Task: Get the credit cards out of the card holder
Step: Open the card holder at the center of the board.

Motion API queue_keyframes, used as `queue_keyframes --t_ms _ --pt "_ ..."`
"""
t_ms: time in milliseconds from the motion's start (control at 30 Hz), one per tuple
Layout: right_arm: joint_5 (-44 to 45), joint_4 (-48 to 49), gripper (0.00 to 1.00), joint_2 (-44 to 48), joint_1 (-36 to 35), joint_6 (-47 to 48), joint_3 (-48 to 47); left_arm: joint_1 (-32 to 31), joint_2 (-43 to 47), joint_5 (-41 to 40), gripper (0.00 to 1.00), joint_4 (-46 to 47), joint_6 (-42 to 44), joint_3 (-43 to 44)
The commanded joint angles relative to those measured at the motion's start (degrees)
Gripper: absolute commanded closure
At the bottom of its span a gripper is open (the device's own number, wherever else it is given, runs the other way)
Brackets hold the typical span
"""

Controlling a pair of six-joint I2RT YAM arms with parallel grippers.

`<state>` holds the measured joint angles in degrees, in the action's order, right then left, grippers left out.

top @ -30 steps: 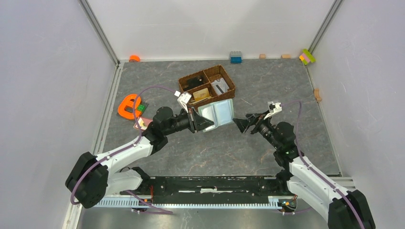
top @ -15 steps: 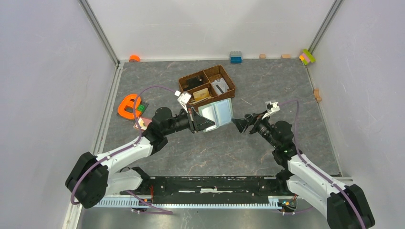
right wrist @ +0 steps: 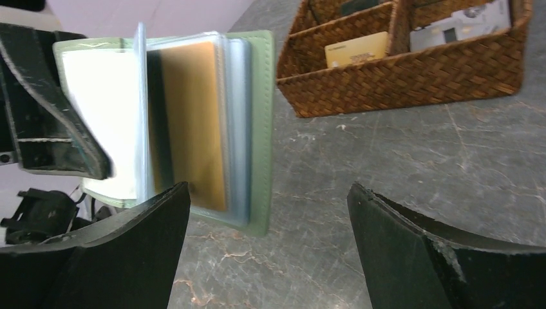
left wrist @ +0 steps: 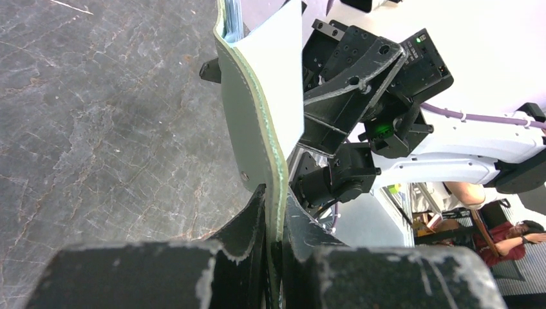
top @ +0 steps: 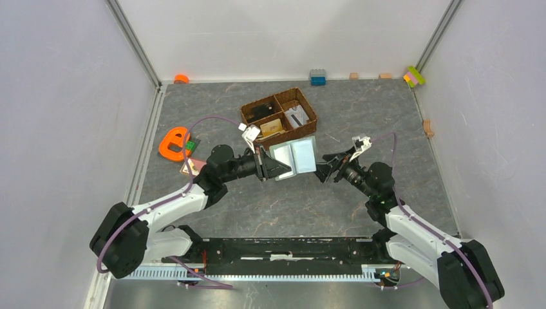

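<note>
Above the middle of the table (top: 257, 206), not far from its near edge, the left gripper (left wrist: 273, 219) is clenched on the lower rim of the card holder (top: 295, 154) and holds it in the air, standing open like a small book. The right gripper (right wrist: 267, 190) hovers just beside it with the jaws spread wide and nothing between them. Inside, one of the credit cards (right wrist: 193, 122) – a tan-orange one – sits in a clear sleeve among several other sleeves. The danger, in my judgement, is that the wide jaws close on a whole bundle of sleeves, or on the green cover, instead of on the card alone. A pull would then drag the holder out of the narrow pinch of the left gripper, and it may fall towards the wicker basket (right wrist: 412, 74), which stands just behind, nearer the far edge. A smooth sleeve may also let the fingers slip. Compared with one second ago, the right gripper has come only slightly closer to the holder – the gap is about the same – while the holder has risen a little and the left grasp looks unchanged.
</note>
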<state>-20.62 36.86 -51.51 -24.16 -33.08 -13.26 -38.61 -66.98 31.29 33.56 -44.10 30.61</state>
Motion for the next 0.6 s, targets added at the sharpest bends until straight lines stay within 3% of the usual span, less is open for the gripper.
queue_keyframes --t_ms 0,367,567 --pt "-4.1 5.5 0.05 -1.2 -1.6 0.5 -2.1 -0.5 -0.4 2.0 0.96 4.3 -1.3 1.6" --pt "-7.3 7.7 0.06 -3.1 -6.5 3.1 -3.8 -0.7 -1.9 1.8 0.96 2.9 -0.9 2.5" --pt "-7.4 7.5 0.12 -3.2 -7.8 4.2 -4.4 -0.8 -3.4 1.8 0.97 2.3 -0.8 3.1"
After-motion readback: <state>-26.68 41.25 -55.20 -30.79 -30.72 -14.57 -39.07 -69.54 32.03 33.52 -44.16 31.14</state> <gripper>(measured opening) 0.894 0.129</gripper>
